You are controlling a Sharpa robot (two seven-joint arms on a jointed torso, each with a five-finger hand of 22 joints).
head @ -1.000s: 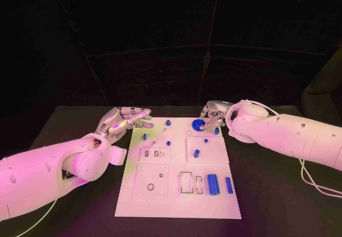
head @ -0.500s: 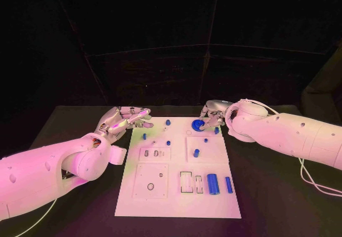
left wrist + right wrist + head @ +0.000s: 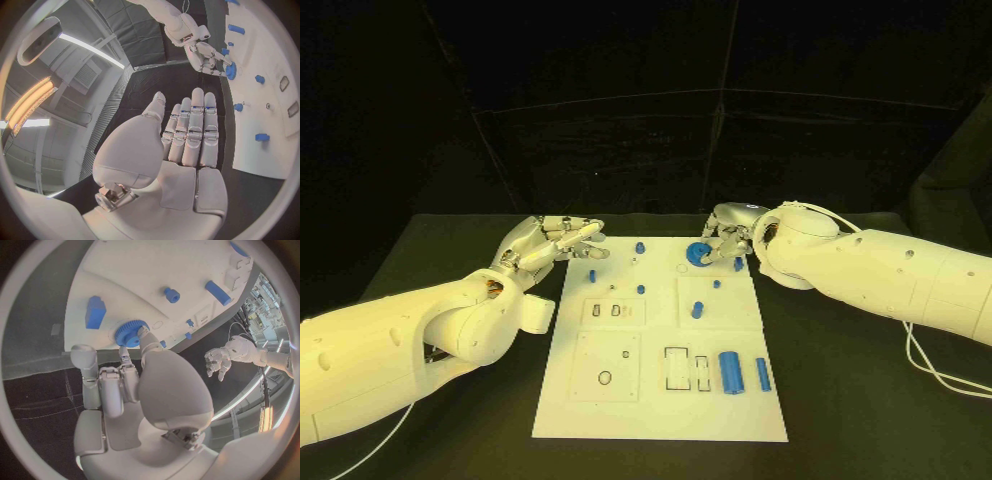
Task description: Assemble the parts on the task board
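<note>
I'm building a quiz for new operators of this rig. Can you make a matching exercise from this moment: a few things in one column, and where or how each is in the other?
Things:
1. left hand
2. right hand
3. blue gear
4. large blue cylinder

States:
A. lying on the near part of the task board, beside a thinner blue piece
B. fingers touching the gear at the board's far end
C. open, holding nothing, over the table by the board's far left corner
D. round and toothed, under the right hand's fingertips

Pairs: 1-C, 2-B, 3-D, 4-A

matt white task board, ridged blue gear
</note>
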